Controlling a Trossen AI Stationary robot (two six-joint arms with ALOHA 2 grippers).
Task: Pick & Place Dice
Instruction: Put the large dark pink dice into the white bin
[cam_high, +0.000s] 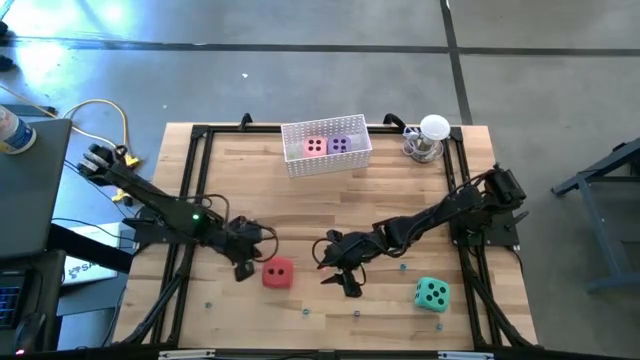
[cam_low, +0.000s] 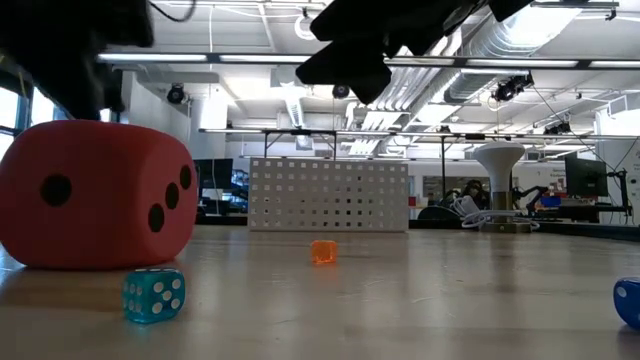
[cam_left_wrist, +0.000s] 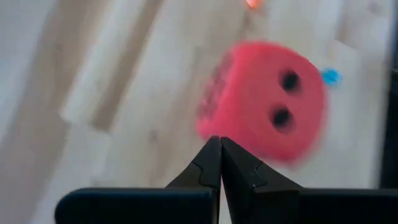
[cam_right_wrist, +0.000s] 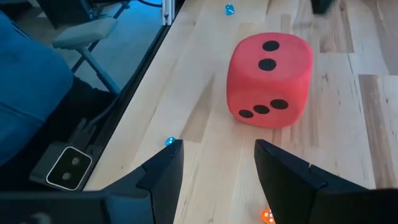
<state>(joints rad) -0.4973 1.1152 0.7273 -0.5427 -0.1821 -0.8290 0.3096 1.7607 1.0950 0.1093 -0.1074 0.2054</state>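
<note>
Done: I count the pink die (cam_high: 315, 145) and purple die (cam_high: 340, 144) in the white basket (cam_high: 296, 163), upper centre
Left: red die (cam_high: 278, 273) lower centre, teal die (cam_high: 432, 294) lower right, both on the worktop (cam_high: 400, 190)
Left gripper (cam_high: 243, 270): jaws together, empty, beside red
Right gripper (cam_high: 340, 278): jaws apart, empty, facing red
</note>
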